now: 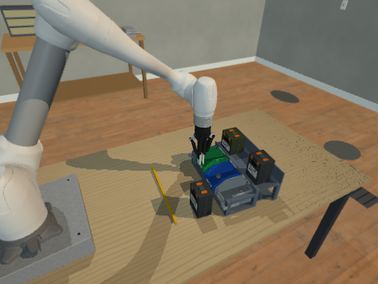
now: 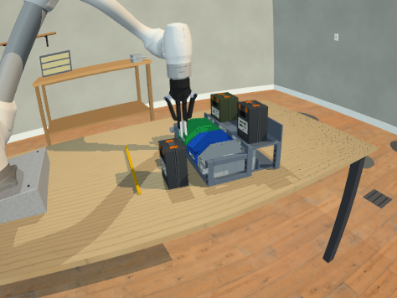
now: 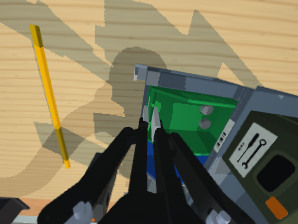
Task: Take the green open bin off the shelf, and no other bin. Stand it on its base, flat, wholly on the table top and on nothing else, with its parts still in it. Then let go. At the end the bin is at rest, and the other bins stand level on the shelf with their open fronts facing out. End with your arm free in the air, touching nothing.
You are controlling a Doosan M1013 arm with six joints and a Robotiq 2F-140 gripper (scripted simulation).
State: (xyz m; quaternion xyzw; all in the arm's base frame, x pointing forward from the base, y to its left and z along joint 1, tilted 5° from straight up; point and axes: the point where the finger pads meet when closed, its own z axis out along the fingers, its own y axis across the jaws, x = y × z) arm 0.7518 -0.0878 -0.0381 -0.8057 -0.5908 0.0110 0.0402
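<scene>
Your gripper (image 1: 201, 159) (image 2: 183, 129) (image 3: 149, 112) points down, fingers nearly together, pinching the thin front wall of the green bin (image 1: 211, 152) (image 2: 200, 124) (image 3: 185, 120). That bin is on the shelf (image 1: 227, 207) (image 2: 210, 173) (image 3: 200, 80) — you can see two grey parts (image 3: 205, 117) inside it. Right beside it sits the blue bin (image 1: 223, 174) (image 2: 211, 142) (image 3: 152, 159), then the grey bin (image 1: 235, 188) (image 2: 224, 149). Behind the bins, on the shelf's raised back section, you have an olive case (image 1: 233, 140) (image 2: 224, 107) (image 3: 270, 150) and a dark case (image 1: 261, 167) (image 2: 252, 121). Another black case (image 1: 201, 199) (image 2: 173, 164) stands upright on the table (image 1: 120, 191) (image 2: 105, 218) (image 3: 75, 15) in front of the shelf — and farther out lies a yellow strip (image 1: 163, 195) (image 2: 133, 169) (image 3: 48, 90).
</scene>
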